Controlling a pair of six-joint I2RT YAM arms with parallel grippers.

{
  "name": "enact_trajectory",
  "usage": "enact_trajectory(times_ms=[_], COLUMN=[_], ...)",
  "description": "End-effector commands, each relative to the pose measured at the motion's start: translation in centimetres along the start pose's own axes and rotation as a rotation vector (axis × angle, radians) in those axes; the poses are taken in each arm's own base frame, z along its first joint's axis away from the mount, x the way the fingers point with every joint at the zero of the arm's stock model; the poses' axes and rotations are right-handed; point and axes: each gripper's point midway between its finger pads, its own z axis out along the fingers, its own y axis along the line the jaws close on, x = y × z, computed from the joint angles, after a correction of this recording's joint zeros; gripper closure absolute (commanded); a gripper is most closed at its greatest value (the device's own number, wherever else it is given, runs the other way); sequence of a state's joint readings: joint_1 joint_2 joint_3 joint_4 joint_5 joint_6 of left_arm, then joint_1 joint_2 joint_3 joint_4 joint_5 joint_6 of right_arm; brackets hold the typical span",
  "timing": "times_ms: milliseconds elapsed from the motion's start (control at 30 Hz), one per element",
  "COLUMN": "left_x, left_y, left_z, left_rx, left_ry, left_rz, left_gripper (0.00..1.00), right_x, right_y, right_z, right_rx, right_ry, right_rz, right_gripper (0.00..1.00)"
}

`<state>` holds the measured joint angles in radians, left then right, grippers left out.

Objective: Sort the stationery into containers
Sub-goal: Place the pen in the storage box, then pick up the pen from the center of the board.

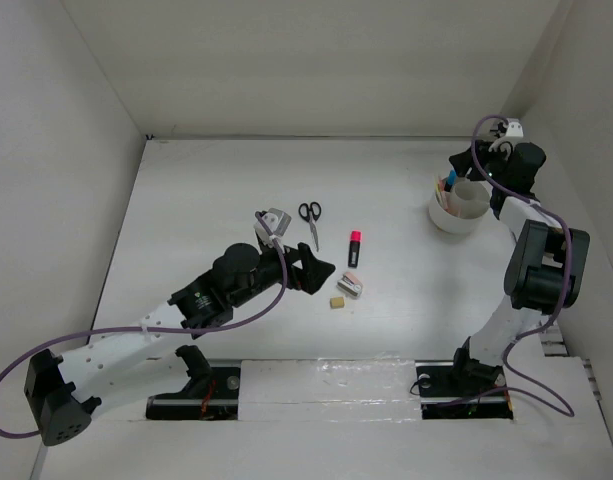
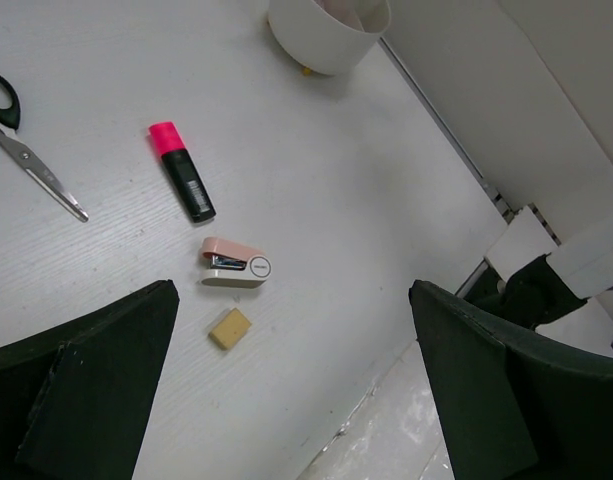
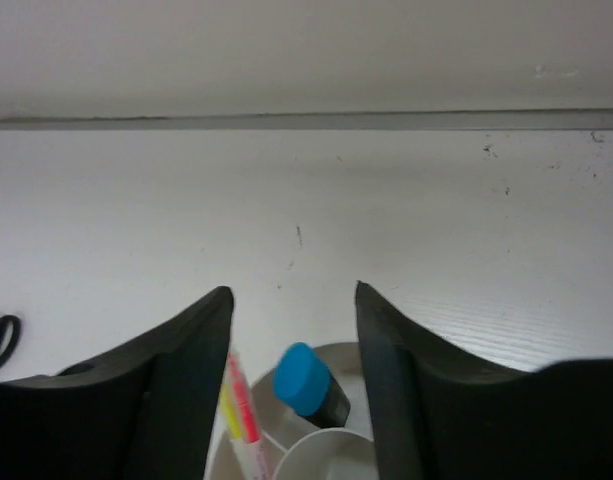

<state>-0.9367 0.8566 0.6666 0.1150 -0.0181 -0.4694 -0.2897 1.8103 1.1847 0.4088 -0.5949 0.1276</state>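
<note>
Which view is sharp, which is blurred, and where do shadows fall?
Top external: soft, even light, only faint shadows on the white table. Left wrist: the pink-and-black highlighter is sharp; the left gripper is dark, soft-edged. Right wrist: the blue-capped highlighter in the round white cup looks slightly blurred.

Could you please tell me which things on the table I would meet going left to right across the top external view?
Black-handled scissors → small tan eraser → pink-and-black highlighter → round white cup organizer. The grey-pink block overlaps the highlighter's position, so it is left out.
</note>
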Motion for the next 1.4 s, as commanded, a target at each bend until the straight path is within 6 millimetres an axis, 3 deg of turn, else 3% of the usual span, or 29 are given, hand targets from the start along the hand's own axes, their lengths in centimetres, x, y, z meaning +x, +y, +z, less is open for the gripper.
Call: enact_trajectory(times_ms=[0,33,67,100,133,167,200,267,300,400,433,467,500,533,600,700,733,767,900,933,967,1033,1233,1367], left_x=[-1.1,-1.4,-0.9,-0.8,-0.5,0.0,-0.3,-0.9,0.1,0.3,-0.5,0.6,0.0,1.4,2.2,3.2,2.6,3.8,5.4,6.1,5.4,7.7,9.8,11.4], left_y=[0.4,0.4,0.8,1.1,1.3,1.8,2.0,2.3,2.7,3.0,2.5,3.3,2.9,3.5,4.0,4.2,3.9,4.4,5.3,5.9,5.7,7.7,10.1,11.8], left_z=[0.4,0.5,1.1,1.4,1.6,2.3,2.7,3.7,4.7,7.3,8.1,8.7,9.5,10.8,12.1,14.6,15.4,16.3,18.9,19.1,19.8,20.2,21.4,21.1], left_rx=[-0.045,-0.057,-0.081,-0.101,-0.111,-0.137,-0.149,-0.164,-0.171,-0.185,-0.179,-0.196,-0.197,-0.209,-0.227,-0.224,-0.217,-0.221,-0.248,-0.275,-0.281,-0.361,-0.487,-0.594], left_ry=[-0.038,-0.039,-0.017,-0.011,0.006,0.022,0.022,0.019,0.061,0.091,0.084,0.117,0.117,0.163,0.202,0.253,0.243,0.275,0.336,0.362,0.354,0.43,0.514,0.573], left_rz=[-0.006,-0.016,-0.013,-0.011,-0.009,-0.005,-0.018,-0.021,-0.021,-0.011,0.002,0.02,0.021,0.038,0.064,0.087,0.097,0.097,0.122,0.126,0.128,0.133,0.133,0.117], left_gripper=[0.0,0.0,0.0,0.0,0.0,0.0,0.0,0.0,0.0,0.0,0.0,0.0,0.0,0.0,0.0,0.0,0.0,0.0,0.03,0.05,0.06,0.1,0.17,0.35], right_x=[-7.7,-9.8,-10.2,-11.0,-12.1,-12.9,-13.2,-14.5,-14.0,-12.8,-12.5,-11.8,-11.3,-10.3,-8.5,-8.6,-8.4,-7.5,-7.3,-7.5,-8.4,-8.0,-8.2,-8.7], right_y=[2.9,3.4,3.8,4.2,4.8,5.5,5.5,8.0,8.6,11.9,13.3,13.8,14.4,14.7,15.9,16.8,17.4,17.3,18.6,18.7,19.1,19.6,20.5,21.1], right_z=[-2.0,-2.8,-2.9,-2.9,-3.1,-3.6,-3.9,-4.6,-4.7,-5.3,-5.7,-5.5,-6.3,-6.6,-7.2,-9.4,-10.2,-10.6,-12.3,-12.7,-13.6,-14.2,-15.6,-16.2], right_rx=[-0.034,-0.022,-0.007,0.008,0.009,0.019,0.059,0.05,0.056,0.037,0.059,0.069,0.081,0.097,0.084,0.105,0.095,0.104,0.11,0.109,0.102,0.077,0.039,0.013], right_ry=[-0.189,-0.228,-0.222,-0.232,-0.246,-0.248,-0.254,-0.28,-0.263,-0.206,-0.203,-0.184,-0.178,-0.147,-0.114,-0.119,-0.115,-0.075,-0.041,-0.046,-0.075,-0.075,-0.091,-0.106], right_rz=[-0.105,-0.126,-0.118,-0.12,-0.127,-0.124,-0.116,-0.126,-0.116,-0.094,-0.089,-0.083,-0.08,-0.052,-0.035,0.001,0.0,0.006,0.006,0.005,0.001,0.0,0.004,0.009], right_gripper=[0.4,0.33,0.31,0.2,0.01,0.0,0.0,0.0,0.0,0.0,0.0,0.0,0.0,0.0,0.0,0.0,0.0,0.0,0.0,0.0,0.0,0.0,0.0,0.0])
